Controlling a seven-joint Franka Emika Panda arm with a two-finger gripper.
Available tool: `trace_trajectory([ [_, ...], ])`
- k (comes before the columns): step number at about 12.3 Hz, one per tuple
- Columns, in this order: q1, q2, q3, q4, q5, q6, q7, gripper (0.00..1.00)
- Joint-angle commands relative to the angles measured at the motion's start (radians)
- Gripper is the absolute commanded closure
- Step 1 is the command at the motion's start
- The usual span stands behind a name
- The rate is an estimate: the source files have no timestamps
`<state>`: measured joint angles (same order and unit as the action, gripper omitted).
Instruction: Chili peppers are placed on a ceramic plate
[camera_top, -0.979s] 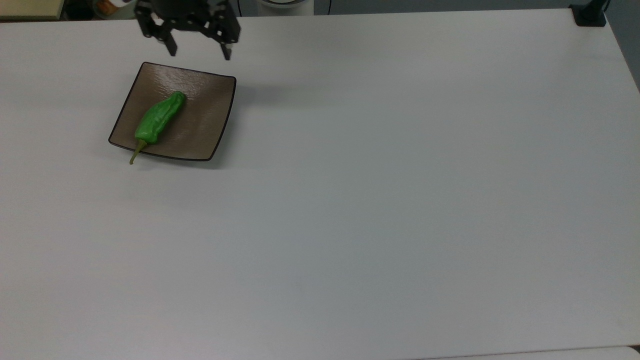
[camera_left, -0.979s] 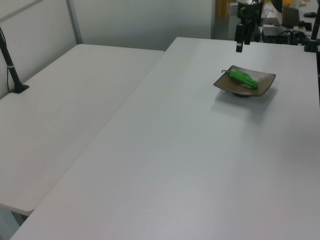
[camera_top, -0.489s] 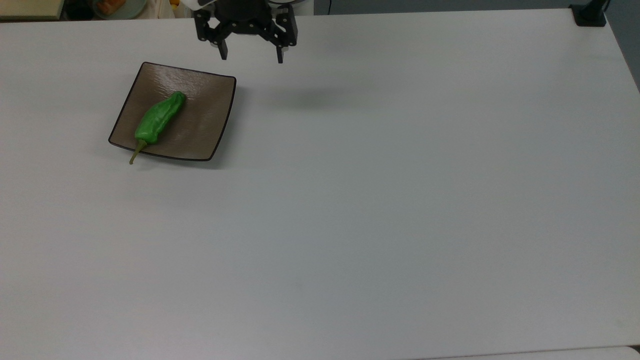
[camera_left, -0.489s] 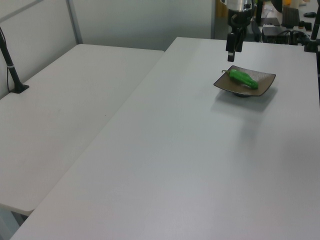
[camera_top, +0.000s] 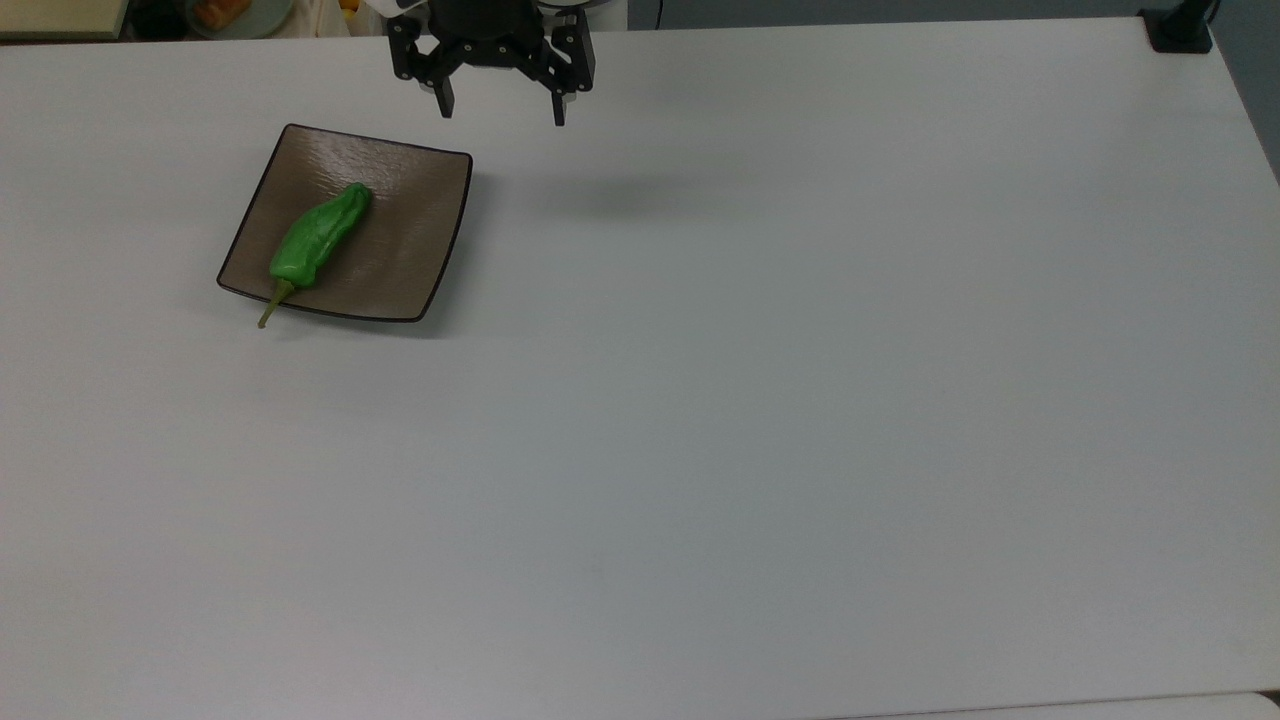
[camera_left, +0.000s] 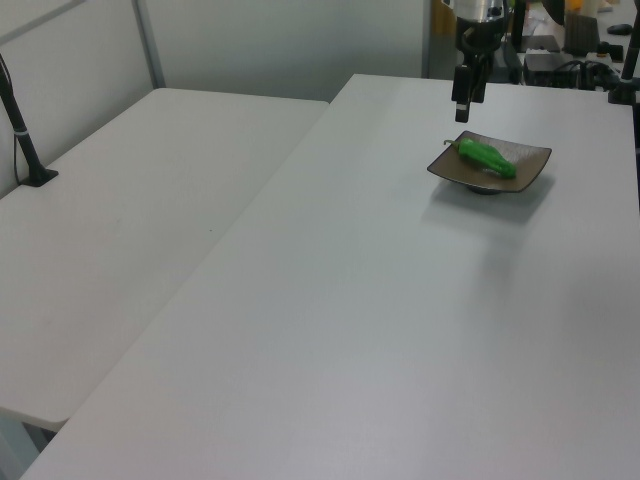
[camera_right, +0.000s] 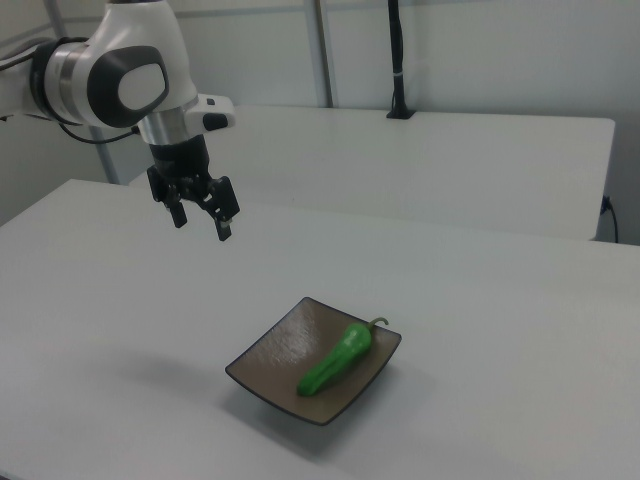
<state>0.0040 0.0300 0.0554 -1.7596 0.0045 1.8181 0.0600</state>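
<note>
A bright green chili pepper (camera_top: 318, 239) lies diagonally on the square brown ceramic plate (camera_top: 410, 225), its stem poking over the plate's near rim in the top view. The same pepper (camera_right: 336, 358) and plate (camera_right: 277, 352) sit low in the right view, and the pepper (camera_left: 487, 156) rests on the plate (camera_left: 531, 160) in the left view. My gripper (camera_top: 501, 110) hangs open and empty above the table, off to the top view's right of the plate. In the right view the gripper (camera_right: 203, 225) is high above the table, well clear of the plate. In the left view the gripper (camera_left: 462, 112) hangs just past the plate.
The white table (camera_top: 760, 400) stretches wide to the top view's right. A black post base (camera_top: 1178, 30) stands at its far right corner. A second white table (camera_left: 120, 230) adjoins on the left view's left, with a black stand (camera_left: 30, 165) on it.
Over the last second my open gripper moved from above the plate's far edge to the top view's right. It has held still for the last half second. Pepper and plate have not moved.
</note>
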Motion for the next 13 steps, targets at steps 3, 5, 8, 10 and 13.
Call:
trace_trajectory([
  [3,0.071,-0.019,-0.067,-0.004,-0.017,-0.02,0.001,0.0],
  [5,0.088,-0.018,-0.085,-0.004,-0.017,-0.02,0.0,0.0],
  [8,0.088,-0.019,-0.085,-0.004,-0.017,-0.019,0.01,0.0],
  [10,0.083,-0.021,-0.085,-0.003,-0.017,-0.011,0.012,0.0],
  [13,0.082,-0.021,-0.085,-0.003,-0.017,-0.017,0.0,0.0],
])
